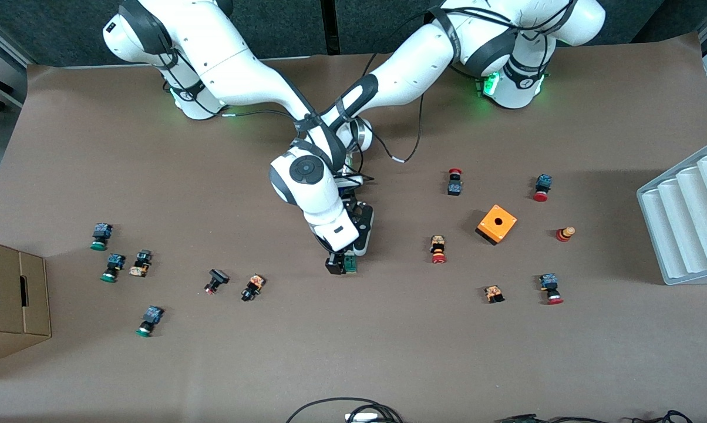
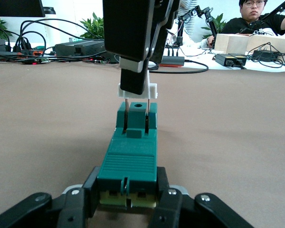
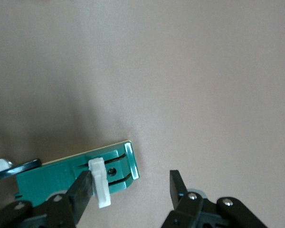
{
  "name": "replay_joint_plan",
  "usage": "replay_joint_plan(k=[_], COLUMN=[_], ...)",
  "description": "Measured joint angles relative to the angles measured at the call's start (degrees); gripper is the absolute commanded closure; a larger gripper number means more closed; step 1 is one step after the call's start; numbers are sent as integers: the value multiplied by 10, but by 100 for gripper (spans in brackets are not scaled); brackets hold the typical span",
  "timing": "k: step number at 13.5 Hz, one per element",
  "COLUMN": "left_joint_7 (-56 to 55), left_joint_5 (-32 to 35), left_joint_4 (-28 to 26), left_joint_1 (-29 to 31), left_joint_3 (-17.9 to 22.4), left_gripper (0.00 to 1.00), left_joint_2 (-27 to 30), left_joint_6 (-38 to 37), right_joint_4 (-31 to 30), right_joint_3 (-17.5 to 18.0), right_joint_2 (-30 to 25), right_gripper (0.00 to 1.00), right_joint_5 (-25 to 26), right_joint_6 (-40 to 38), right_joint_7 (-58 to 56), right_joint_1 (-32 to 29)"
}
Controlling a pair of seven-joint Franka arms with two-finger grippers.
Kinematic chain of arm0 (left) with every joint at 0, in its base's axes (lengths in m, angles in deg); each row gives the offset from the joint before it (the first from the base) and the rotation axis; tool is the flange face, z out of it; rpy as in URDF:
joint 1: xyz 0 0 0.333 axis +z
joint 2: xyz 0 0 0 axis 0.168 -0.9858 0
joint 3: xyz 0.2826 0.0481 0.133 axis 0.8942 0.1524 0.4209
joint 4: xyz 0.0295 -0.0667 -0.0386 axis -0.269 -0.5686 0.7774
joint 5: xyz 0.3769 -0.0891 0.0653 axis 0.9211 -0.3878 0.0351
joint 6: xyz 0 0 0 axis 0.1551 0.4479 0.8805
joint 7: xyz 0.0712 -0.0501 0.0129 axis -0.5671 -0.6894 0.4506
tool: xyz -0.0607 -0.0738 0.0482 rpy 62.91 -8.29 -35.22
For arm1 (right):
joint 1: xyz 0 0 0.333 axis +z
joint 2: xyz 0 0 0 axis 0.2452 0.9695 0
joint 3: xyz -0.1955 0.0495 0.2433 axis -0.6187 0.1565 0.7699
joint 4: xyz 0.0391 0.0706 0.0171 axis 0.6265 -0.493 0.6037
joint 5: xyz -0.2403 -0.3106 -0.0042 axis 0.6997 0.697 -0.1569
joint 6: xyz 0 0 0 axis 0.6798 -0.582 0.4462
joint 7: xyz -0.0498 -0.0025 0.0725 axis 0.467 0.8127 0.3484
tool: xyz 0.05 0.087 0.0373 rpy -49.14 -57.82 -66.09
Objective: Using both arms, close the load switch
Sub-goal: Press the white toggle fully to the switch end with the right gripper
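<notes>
The load switch (image 1: pixel 350 263), a narrow dark-green block, is held by my left gripper just above the brown table near its middle. In the left wrist view my left gripper (image 2: pixel 127 191) is shut on one end of the switch (image 2: pixel 129 159). Its white sliding piece (image 2: pixel 153 90) stands up from the other end on two thin prongs. In the right wrist view my right gripper (image 3: pixel 130 184) is open over that end. One of its fingers (image 3: pixel 80 190) lies against the white piece (image 3: pixel 99 183); the other finger stands clear of the block (image 3: pixel 57 178). In the front view both grippers meet at the switch, the left (image 1: pixel 360 242) and the right (image 1: pixel 339 262).
An orange cube with a hole (image 1: pixel 497 224) and several red-capped push buttons lie toward the left arm's end. Several green-capped buttons lie toward the right arm's end. A white ribbed tray (image 1: pixel 682 223) and a cardboard box (image 1: pixel 10 294) stand at the table's two ends.
</notes>
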Motion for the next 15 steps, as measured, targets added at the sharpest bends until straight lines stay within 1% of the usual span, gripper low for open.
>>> replay_joint_plan(k=[15], left_joint_7=[0], left_joint_5=[0], left_joint_4=[0], left_joint_1=[0], left_joint_3=[0], left_gripper=[57], left_joint_2=[0], left_joint_6=[0], right_joint_4=[55], right_joint_3=[-1], right_joint_2=[39], right_gripper=[26], right_joint_5=[0], right_joint_6=[0], right_joint_7=[0], right_joint_1=[-9])
